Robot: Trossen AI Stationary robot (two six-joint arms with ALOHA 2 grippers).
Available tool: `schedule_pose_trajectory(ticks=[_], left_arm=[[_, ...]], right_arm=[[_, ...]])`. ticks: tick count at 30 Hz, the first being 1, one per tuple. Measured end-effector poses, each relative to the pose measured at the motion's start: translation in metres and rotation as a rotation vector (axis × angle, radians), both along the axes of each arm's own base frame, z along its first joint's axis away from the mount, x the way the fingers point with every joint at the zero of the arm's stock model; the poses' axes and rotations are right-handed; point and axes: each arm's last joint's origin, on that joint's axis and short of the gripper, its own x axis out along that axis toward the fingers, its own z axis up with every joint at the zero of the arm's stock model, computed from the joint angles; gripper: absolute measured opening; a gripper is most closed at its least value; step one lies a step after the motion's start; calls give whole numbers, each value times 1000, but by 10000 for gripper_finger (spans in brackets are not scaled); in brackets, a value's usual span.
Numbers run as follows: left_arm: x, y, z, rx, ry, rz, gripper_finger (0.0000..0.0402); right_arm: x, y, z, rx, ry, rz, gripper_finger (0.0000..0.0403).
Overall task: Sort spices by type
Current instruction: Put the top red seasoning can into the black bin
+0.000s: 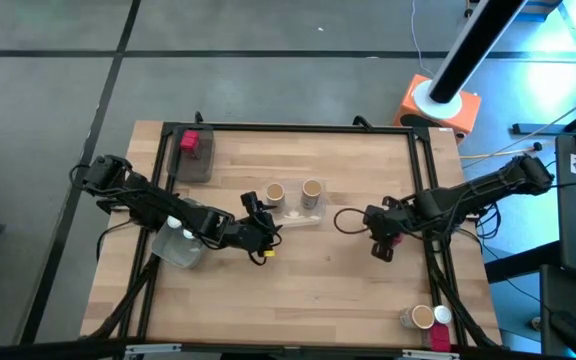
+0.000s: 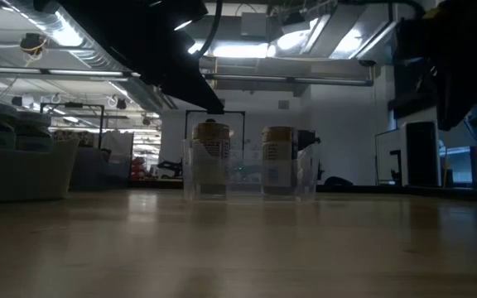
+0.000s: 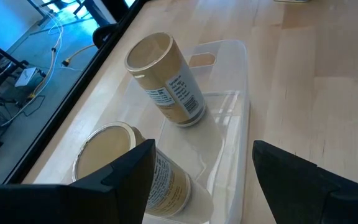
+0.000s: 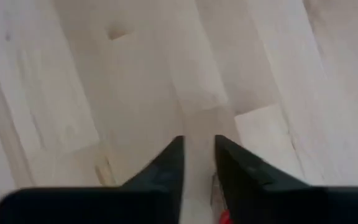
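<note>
Two tan spice jars [image 1: 275,192] [image 1: 311,188] stand upright in a clear tray [image 1: 298,213] at the table's middle, also seen in the low view as jars [image 2: 211,157] [image 2: 278,159]. My left gripper [image 1: 260,228] [image 3: 201,155] hovers open just near-left of that tray, touching nothing. A red jar [image 1: 190,140] sits in a tray at the far left corner. White-capped jars [image 1: 173,223] lie in a tray under my left arm. My right gripper [image 1: 382,247] [image 4: 199,146] points down over a red jar, fingers nearly together; a bit of the jar shows between them.
A tan jar [image 1: 421,317], a white-capped jar [image 1: 442,314] and a red one [image 1: 438,338] stand at the near right corner. A black cable loop [image 1: 348,220] lies left of my right gripper. A black frame rims the table [image 1: 308,290]. Bare wood lies between the grippers.
</note>
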Motion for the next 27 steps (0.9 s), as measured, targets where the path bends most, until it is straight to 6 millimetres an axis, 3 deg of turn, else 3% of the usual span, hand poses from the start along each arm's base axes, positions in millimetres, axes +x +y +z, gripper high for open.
schedule_pose_trajectory(ticks=[10, 13, 15, 21, 27], left_arm=[[-1, 0, -1, 5, 20, 1, 253], [-1, 0, -1, 5, 20, 2, 253], [-1, 0, -1, 4, 20, 1, 253], [-1, 0, -1, 4, 20, 2, 253], [-1, 0, -1, 4, 19, 2, 253]], right_arm=[[-17, -22, -5, -52, 209, -247, 328], [-21, -23, -5, -71, 255, -249, 385], [-21, -22, -5, -59, 255, -246, 390], [-20, -20, -5, 17, 263, -222, 346], [-20, -19, -5, 23, 262, -221, 331]])
